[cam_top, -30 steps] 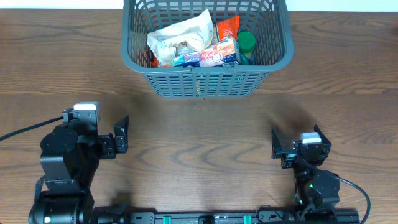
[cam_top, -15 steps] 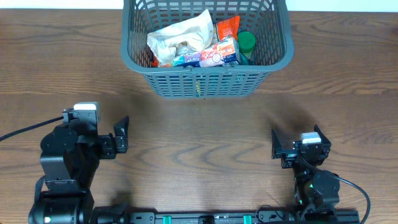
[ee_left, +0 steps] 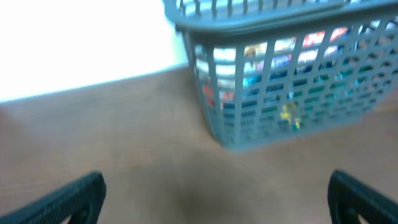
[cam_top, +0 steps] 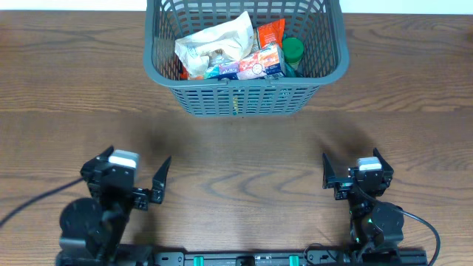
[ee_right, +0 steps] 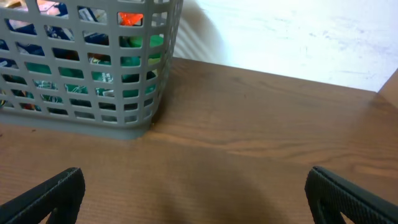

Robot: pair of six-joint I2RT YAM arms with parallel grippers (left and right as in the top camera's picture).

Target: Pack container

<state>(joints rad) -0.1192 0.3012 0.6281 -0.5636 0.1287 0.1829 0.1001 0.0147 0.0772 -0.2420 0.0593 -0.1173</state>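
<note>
The container (cam_top: 236,100), a dark grey lattice basket, stands at the table's far middle. It holds a white crumpled bag (cam_top: 214,43), an orange packet (cam_top: 270,31), a red, white and blue packet (cam_top: 253,65) and a green-capped item (cam_top: 293,49). My left gripper (cam_top: 133,162) is open and empty near the front edge on the left, well short of the basket. My right gripper (cam_top: 353,164) is open and empty near the front edge on the right. The left wrist view is blurred; the basket (ee_left: 280,93) lies ahead of the open jaws (ee_left: 214,199). In the right wrist view the basket (ee_right: 81,112) is ahead on the left of the open jaws (ee_right: 196,196).
The brown wooden table (cam_top: 236,148) runs between the basket and both grippers. A white wall (ee_right: 292,37) lies behind the table's far edge.
My left arm has drawn back toward the front edge and shifted slightly right, gripper still open. The right arm and the basket have not moved.
</note>
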